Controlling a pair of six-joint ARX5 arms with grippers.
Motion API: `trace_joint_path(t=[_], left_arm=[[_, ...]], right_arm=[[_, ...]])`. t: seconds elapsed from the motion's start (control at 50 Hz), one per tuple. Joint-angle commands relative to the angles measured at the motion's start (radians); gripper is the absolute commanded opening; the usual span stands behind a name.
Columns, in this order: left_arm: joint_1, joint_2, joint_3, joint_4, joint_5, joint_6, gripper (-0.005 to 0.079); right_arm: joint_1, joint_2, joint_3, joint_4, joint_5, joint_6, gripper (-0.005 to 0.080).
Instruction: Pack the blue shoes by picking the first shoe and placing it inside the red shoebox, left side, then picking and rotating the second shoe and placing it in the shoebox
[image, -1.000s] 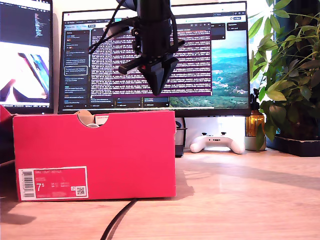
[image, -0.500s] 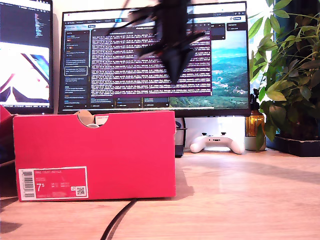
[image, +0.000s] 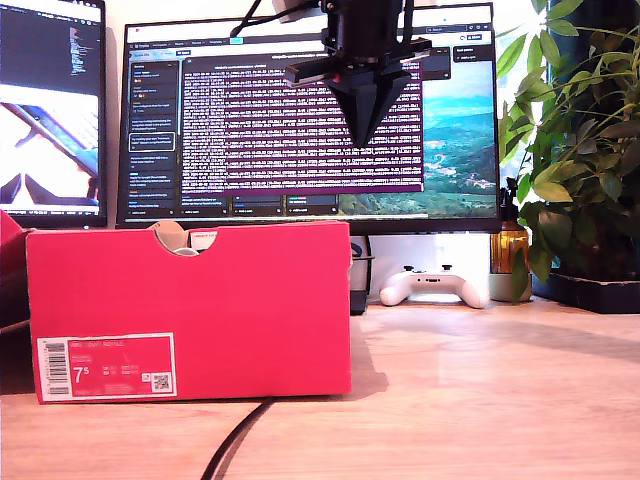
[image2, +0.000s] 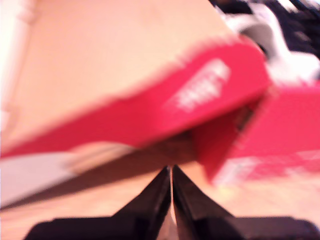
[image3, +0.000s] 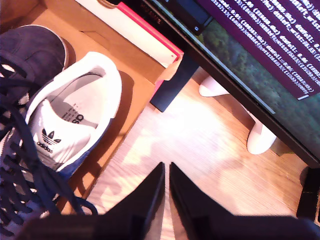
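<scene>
Blue shoes (image3: 60, 125) in red shoebox (image: 190, 300) (both grippers closed, empty)

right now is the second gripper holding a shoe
No: in the second wrist view my second gripper has its fingers together over bare wooden desk with nothing between them, while the blue shoes lie inside the red shoebox.

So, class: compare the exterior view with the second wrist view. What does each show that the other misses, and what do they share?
Only the exterior view shows the red shoebox's barcode label and the potted plant. Only the second wrist view shows the blue shoes lying inside the box. Both show my second gripper, jaws together, the monitor and the white game controller.
</scene>
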Motion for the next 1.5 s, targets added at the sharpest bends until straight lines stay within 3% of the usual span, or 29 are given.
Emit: trace_joint_path(t=[0.0, 0.18, 0.58, 1.24, 1.48], left_arm=[[0.002, -0.027, -0.019, -0.016, -0.019, 0.003, -0.0021], [0.044, -0.123, -0.027, -0.071, -0.042, 0.005, -0.0021], [0.168, -0.319, -0.031, -0.167, 0.02, 0.005, -0.0021], [0.274, -0.318, -0.031, -0.169, 0.02, 0.011, -0.0021], [0.273, -0.317, -0.031, -0.17, 0.015, 0.089, -0.0021]], right_arm=[[-0.001, -0.029, 0.011, -0.002, -0.005, 0.004, -0.0005], [-0.001, -0.029, 0.011, -0.024, -0.052, 0.003, -0.0005], [0.005, -0.092, 0.011, -0.037, -0.052, 0.012, -0.0005], [0.005, -0.307, 0.011, -0.132, -0.051, 0.024, -0.0005], [0.005, -0.396, 0.011, -0.106, -0.051, 0.031, -0.0005]])
